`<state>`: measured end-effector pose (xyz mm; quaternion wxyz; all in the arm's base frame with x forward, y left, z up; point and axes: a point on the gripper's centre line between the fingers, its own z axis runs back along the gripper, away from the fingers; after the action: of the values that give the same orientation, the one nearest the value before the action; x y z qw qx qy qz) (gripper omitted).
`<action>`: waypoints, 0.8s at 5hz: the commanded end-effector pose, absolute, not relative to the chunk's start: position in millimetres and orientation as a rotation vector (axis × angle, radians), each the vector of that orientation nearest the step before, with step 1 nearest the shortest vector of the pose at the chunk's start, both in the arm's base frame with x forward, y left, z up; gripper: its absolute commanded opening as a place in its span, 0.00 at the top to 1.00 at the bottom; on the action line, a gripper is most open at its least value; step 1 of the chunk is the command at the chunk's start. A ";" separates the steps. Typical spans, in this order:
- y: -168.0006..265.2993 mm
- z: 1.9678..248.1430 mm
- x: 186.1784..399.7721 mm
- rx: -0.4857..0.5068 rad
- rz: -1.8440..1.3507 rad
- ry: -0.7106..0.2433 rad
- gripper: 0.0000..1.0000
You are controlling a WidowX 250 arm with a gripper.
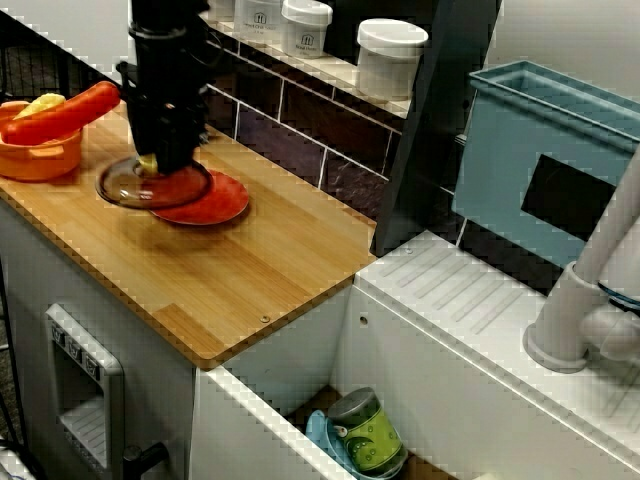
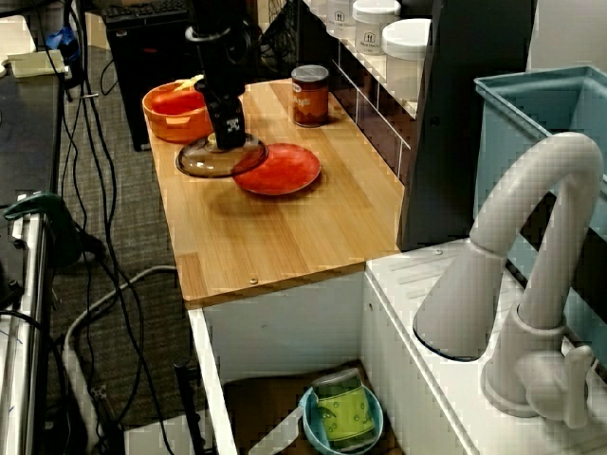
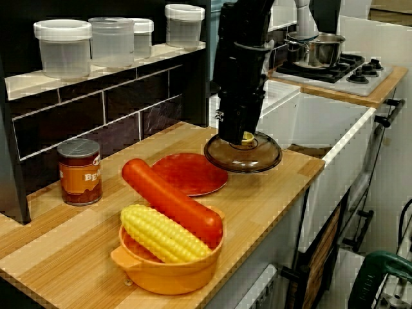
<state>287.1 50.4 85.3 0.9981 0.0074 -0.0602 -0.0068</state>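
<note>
Here, my claw [image 3: 243, 138] clamps the yellow knob [image 3: 248, 137] | glass lid [image 3: 254, 158] hangs level in the air directly beneath me | rim overlaps red plate [image 3: 187, 175].

Seen from over the faucet, my gripper [image 2: 226, 142] sits closed on the knob at the middle of the pot lid [image 2: 204, 163], toward the far end of the counter [image 2: 285, 237]. The plate [image 2: 285, 171] lies at the lid's 3 o'clock, and the lid's rim overlaps the plate's edge. The bowl [image 2: 171, 118] stands just beside the lid at 11 o'clock, with a sausage [image 3: 170, 199] and a corn cob [image 3: 161, 235] lying in it side by side. The can [image 2: 310, 95] stands at the lid's 2 o'clock, by the wall, apart from the plate. The jars [image 2: 408, 43] stand on the shelf beyond the can. At 6 o'clock, past the counter's near end, the sink [image 2: 285, 332] holds a small bowl [image 2: 318, 438] with a cup [image 2: 343, 409] lying in it. The faucet [image 2: 531, 275] stands at the sink's 3 o'clock.
</note>
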 end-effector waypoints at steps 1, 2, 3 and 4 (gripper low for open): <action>14.3 86.9 289.0 0.063 -0.102 -0.180 1.00; 2.8 80.2 287.3 0.064 -0.127 -0.168 1.00; -4.8 76.2 286.6 0.060 -0.135 -0.167 1.00; -14.3 72.3 287.7 0.057 -0.134 -0.166 1.00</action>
<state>282.6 -14.3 64.5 0.9952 0.0275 -0.0686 -0.0639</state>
